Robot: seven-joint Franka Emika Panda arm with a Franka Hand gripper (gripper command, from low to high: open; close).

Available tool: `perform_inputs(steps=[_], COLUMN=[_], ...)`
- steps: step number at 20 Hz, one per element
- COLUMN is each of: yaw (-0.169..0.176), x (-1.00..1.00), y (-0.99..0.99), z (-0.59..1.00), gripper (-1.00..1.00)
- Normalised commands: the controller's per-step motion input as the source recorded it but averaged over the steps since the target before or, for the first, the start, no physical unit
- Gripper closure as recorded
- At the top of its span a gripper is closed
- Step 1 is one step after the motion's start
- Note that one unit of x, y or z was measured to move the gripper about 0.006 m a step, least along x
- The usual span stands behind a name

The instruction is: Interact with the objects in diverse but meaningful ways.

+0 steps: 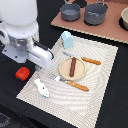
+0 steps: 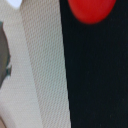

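Toys, catalogued with the cream placemat (image 1: pixel 100 85) as landmark.

Pincer: hidden behind the white arm (image 1: pixel 22 35) in the exterior view and not shown in the wrist view; whether it is apart or together cannot be told. The arm stands over the placemat's edge on the exterior view's left.

Red tomato-like ball (image 1: pixel 21 73): on the dark surface (image 1: pixel 115 110), just off that same edge of the placemat, close under the arm. In the wrist view it appears as a red round shape (image 2: pixel 92 10) on the dark surface, beside the pale woven cloth of the placemat (image 2: pixel 42 65).

White-and-blue fish (image 1: pixel 42 87): lying flat on the placemat, near its corner nearest the ball.

Tan plate (image 1: pixel 63 64): round, near the middle of the placemat.

Brown sausage stick (image 1: pixel 73 66): lying across the plate.

Fork (image 1: pixel 69 82): wooden handle, on the placemat, along the plate's near side.

Knife (image 1: pixel 85 59): wooden handle, on the placemat, along the plate's far side.

Light blue carton block (image 1: pixel 66 39): upright, at the placemat's far edge.

Brown board (image 1: pixel 107 30): beyond the placemat, carrying two grey pots (image 1: pixel 70 11) (image 1: pixel 94 14) and a bowl (image 1: pixel 124 19) at the frame's edge.
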Motion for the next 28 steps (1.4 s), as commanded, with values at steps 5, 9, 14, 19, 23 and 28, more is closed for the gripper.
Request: perform_inputs(steps=[5,9,14,19,23,28], yaw=[-0.039,-0.013,-0.006,0.000,0.000,-0.002], x=[-0.35,-0.47,-0.59,-0.91,-0.94,-0.41], y=[-0.09,0.03,0.00,-0.02,-0.06,-0.01], z=[-0.24,-0.31,-0.41,-0.54,-0.49,-0.04], gripper=[-1.00,-1.00,-1.00,-1.00,-1.00,-1.00])
